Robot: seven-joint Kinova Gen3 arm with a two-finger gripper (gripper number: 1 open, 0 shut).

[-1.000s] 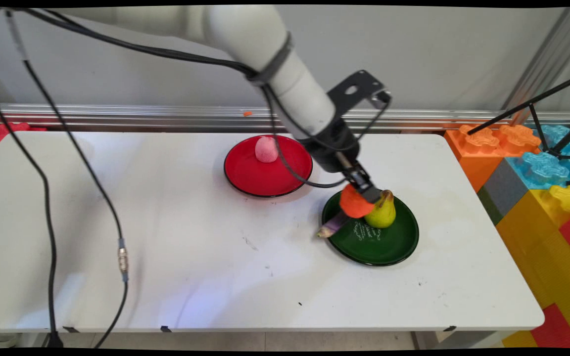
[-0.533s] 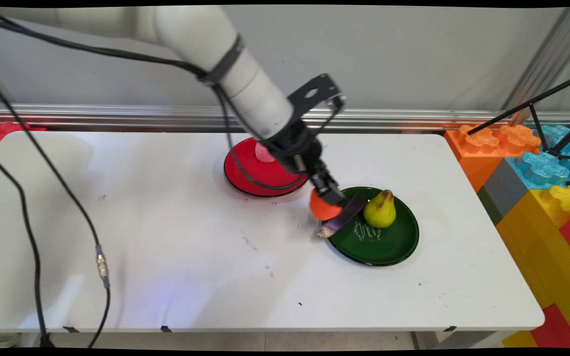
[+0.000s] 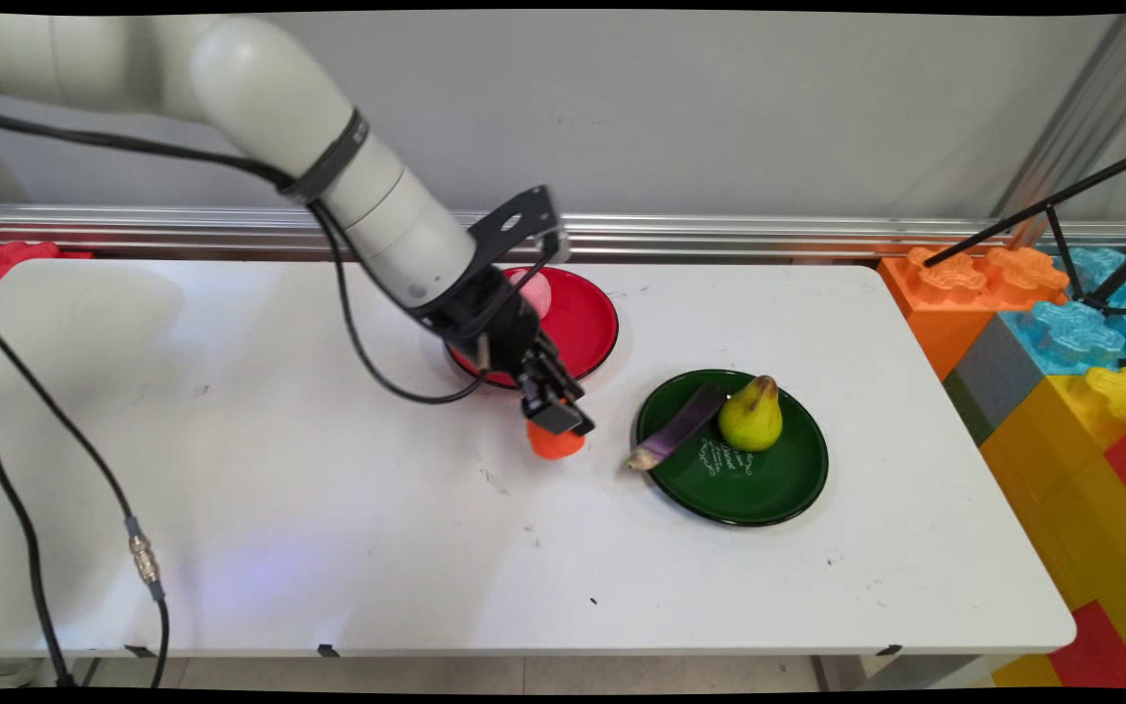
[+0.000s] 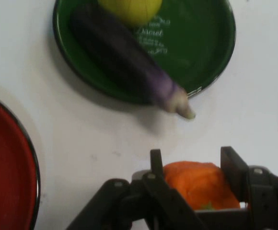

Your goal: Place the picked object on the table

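Note:
My gripper (image 3: 559,420) (image 4: 192,165) is shut on an orange fruit-like object (image 3: 555,442) (image 4: 201,184), held well above the white table between the two plates. To its right lies the green plate (image 3: 758,489) (image 4: 206,52) with a purple eggplant (image 3: 675,432) (image 4: 129,62) resting over its left rim and a yellow-green pear (image 3: 752,416) (image 4: 132,8) upright on it. Behind the gripper sits the red plate (image 3: 583,328) (image 4: 5,167), and a pink object (image 3: 536,291) on it is partly hidden by the hand.
Large coloured toy blocks (image 3: 1061,332) are stacked past the table's right edge, with black tripod legs (image 3: 1061,210) over them. An aluminium rail (image 3: 817,235) runs along the back. Black cables (image 3: 143,557) hang over the table's left side.
The gripper has carried the orange object leftward and down, off the green plate to well above the table between the plates. The eggplant and pear stayed on the green plate.

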